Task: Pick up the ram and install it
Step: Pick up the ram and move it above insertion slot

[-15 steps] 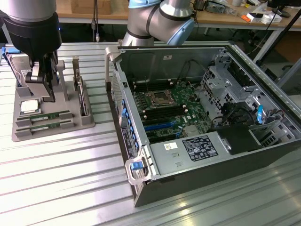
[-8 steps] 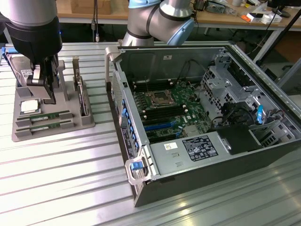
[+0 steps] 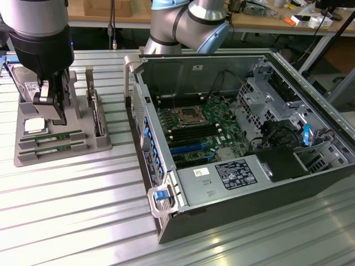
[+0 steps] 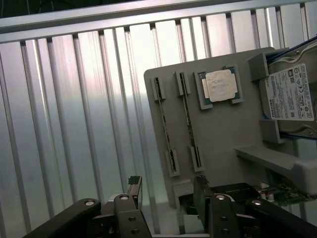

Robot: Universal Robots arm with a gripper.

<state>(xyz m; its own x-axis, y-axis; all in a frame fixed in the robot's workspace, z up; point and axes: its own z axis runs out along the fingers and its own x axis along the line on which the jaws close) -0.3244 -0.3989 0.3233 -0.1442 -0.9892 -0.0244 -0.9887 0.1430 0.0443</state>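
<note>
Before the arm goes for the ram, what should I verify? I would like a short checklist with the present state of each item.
1. Gripper fingers open, empty: ok.
2. Gripper above the grey tray: ok.
3. Ram stick and second stick seated in the tray: ok.
4. Computer case open, motherboard exposed: ok.
5. Latches of memory slots open: cannot tell.

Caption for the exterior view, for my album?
Open fingers hover over a tray of ram sticks beside an opened computer.
</note>
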